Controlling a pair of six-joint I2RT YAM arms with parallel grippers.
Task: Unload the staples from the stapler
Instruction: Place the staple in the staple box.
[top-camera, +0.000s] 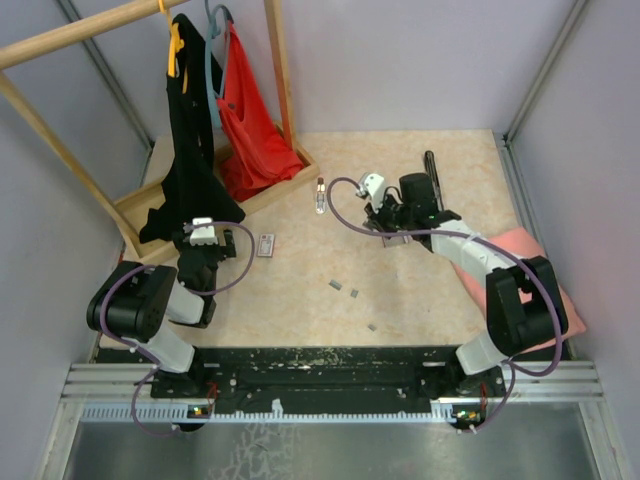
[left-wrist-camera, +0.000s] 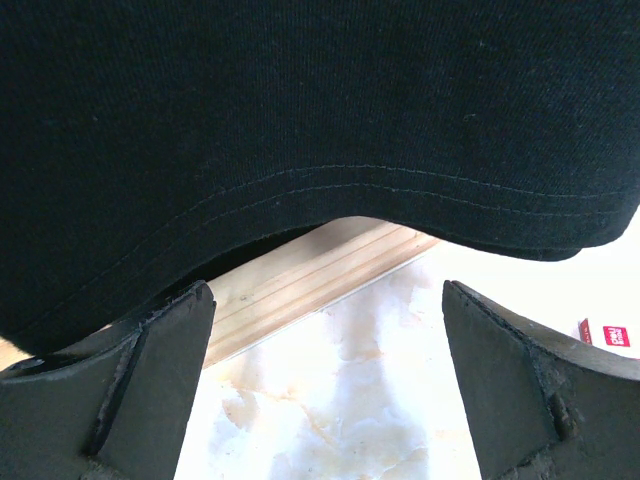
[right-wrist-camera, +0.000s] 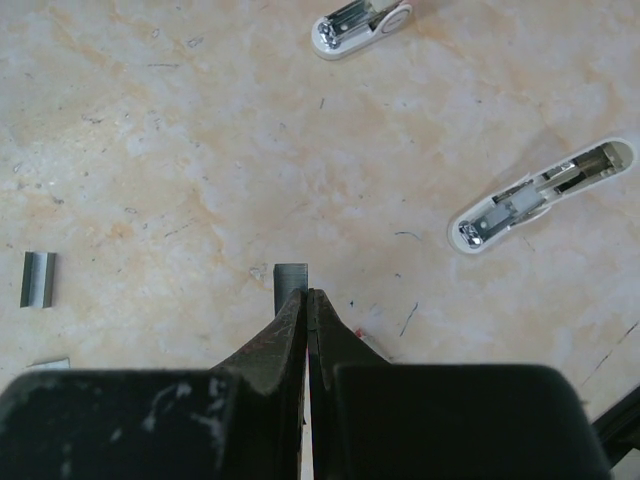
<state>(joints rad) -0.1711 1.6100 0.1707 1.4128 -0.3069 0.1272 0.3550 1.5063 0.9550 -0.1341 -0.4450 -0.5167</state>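
- Top external view: stapler (top-camera: 433, 176) lying on the pale table (top-camera: 420, 300), right of middle and toward the far side, just beside the wrist of the right arm (top-camera: 470, 250). Long axis roughly near-to-far, slightly slanted.
- Right gripper (right-wrist-camera: 305, 296) clenched, fingertips pressed together, pointing toward the table's middle and away from the stapler. Stapler therefore behind and to one side of it, so probably a turn back needed before any further work there.
- Staples (right-wrist-camera: 290, 275): one short strip right at the closed fingertips. Seemingly pinched, but cannot tell for sure; possibly just lying on the table ahead of the tips.
- Another strip (right-wrist-camera: 38, 280) well off to the side in the right wrist view, and a few small grey pieces scattered near the table's middle in the top view.
- Right arm by far the nearer to the stapler. Left gripper (left-wrist-camera: 328, 295) well apart on the other side, released and spread wide, holding nothing, facing the hem of a black garment (left-wrist-camera: 300, 120) above a wooden base (left-wrist-camera: 300, 280).
- Two small white-and-silver clip-like pieces (right-wrist-camera: 540, 195) ahead of the right gripper, apart from it.
- Red-and-white box (top-camera: 266, 244) on the table between the arms, nearer the left one. Print on it too small to read; no other brand or writing legible.
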